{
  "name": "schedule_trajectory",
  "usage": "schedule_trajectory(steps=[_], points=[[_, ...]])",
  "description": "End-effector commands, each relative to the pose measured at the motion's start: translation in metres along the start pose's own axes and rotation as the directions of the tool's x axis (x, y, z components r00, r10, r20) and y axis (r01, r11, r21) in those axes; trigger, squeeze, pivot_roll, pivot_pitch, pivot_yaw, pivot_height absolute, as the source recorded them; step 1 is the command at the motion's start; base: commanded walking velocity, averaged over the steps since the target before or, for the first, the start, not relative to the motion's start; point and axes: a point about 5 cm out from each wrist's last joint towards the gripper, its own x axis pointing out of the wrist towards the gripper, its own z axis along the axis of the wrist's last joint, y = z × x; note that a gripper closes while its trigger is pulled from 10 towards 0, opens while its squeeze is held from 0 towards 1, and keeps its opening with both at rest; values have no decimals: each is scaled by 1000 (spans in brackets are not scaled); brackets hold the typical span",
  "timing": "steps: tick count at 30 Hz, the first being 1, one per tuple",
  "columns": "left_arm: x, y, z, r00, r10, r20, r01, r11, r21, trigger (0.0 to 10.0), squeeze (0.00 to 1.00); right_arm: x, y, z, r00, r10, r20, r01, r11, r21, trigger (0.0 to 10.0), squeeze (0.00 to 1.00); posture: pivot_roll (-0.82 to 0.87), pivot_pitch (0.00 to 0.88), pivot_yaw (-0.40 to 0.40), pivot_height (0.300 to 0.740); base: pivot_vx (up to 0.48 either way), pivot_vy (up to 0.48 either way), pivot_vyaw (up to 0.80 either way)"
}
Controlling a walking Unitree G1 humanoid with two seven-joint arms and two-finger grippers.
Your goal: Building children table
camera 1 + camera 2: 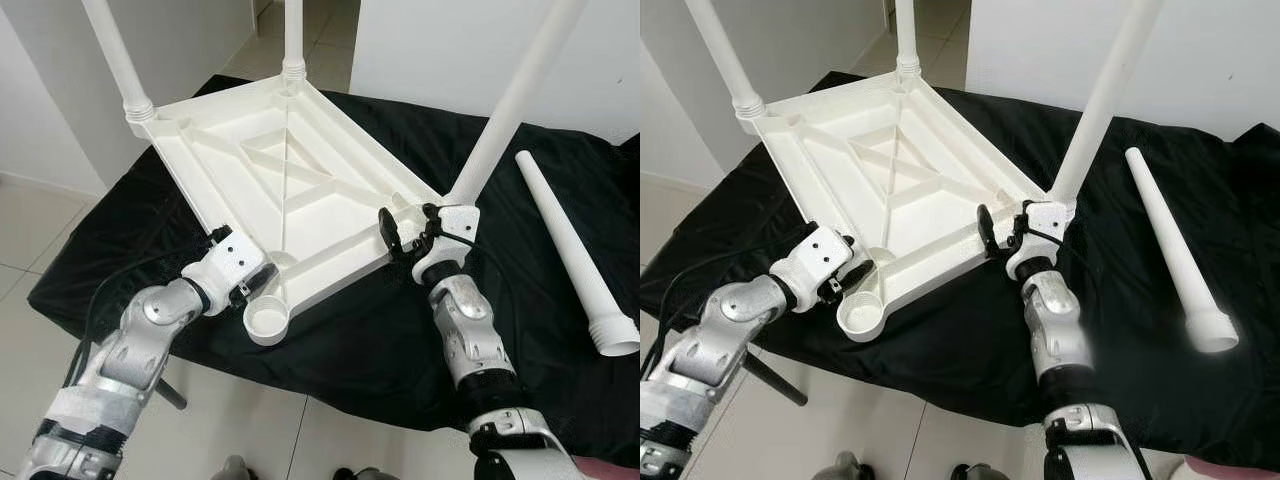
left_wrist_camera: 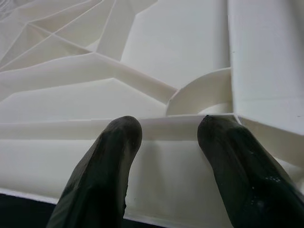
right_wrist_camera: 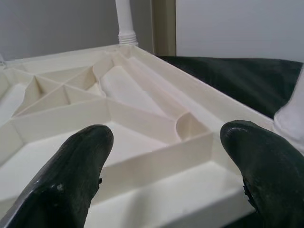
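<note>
The upturned table top and the loose leg look like smooth white plastic with a faint sheen. They lie on a matt, creased black cloth. The gripper fingers seem rubbery, perhaps slightly dusty.

Both arms are silver metal with jointed segments. Left gripper and right gripper have white wrist housings, black fingers and exposed black cables.

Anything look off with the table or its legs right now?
One corner socket of the upturned tabletop has no leg; the fourth leg lies loose on the black cloth. No damage visible.
</note>
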Motion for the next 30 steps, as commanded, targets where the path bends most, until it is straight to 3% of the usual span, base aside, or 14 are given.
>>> schedule_trajectory(steps=[1, 11, 12, 15, 19, 25, 30], points=[[-3, 5, 4, 1000, -26, 2, 26, 999, 24, 10000, 0, -9, 3, -3, 999, -34, 13, 34, 999, -4, 10000, 0, 75, 121, -2, 740, 0, 0, 0], [-9, 21, -2, 999, 10, -37, -9, 1000, 23, 10000, 0, -37, -11, -1, 959, -269, 93, 274, 961, -46, 10000, 0, 62, 123, -5, 740, 0, 0, 0], [-10, 24, -4, 999, 16, -43, -14, 999, 30, 10000, 0, -45, -18, -4, 936, -346, 70, 349, 936, -44, 10000, 0, 53, 126, -11, 740, 0, 0, 0], [-10, 25, -4, 999, 16, -45, -15, 999, 33, 10000, 0, -49, -21, -6, 925, -377, 57, 379, 924, -51, 10000, 0, 51, 127, -16, 740, 0, 0, 0], [-10, 26, -4, 999, 5, -45, -3, 999, 34, 10000, 0, -57, -28, -22, 891, -452, -45, 447, 890, -88, 10000, 0, 49, 129, -28, 740, 0, 0, 0], [-7, 8, 0, 993, -113, -32, 115, 991, 76, 10000, 0, -51, -31, -31, 877, -466, -114, 460, 885, -75, 10000, 0, 43, 128, -37, 740, 0, 0, 0], [-5, 2, -3, 989, -139, -51, 143, 985, 92, 10000, 0, -43, -33, -30, 886, -447, -123, 440, 894, -79, 10000, 0, 44, 126, -39, 740, 0, 0, 0]])
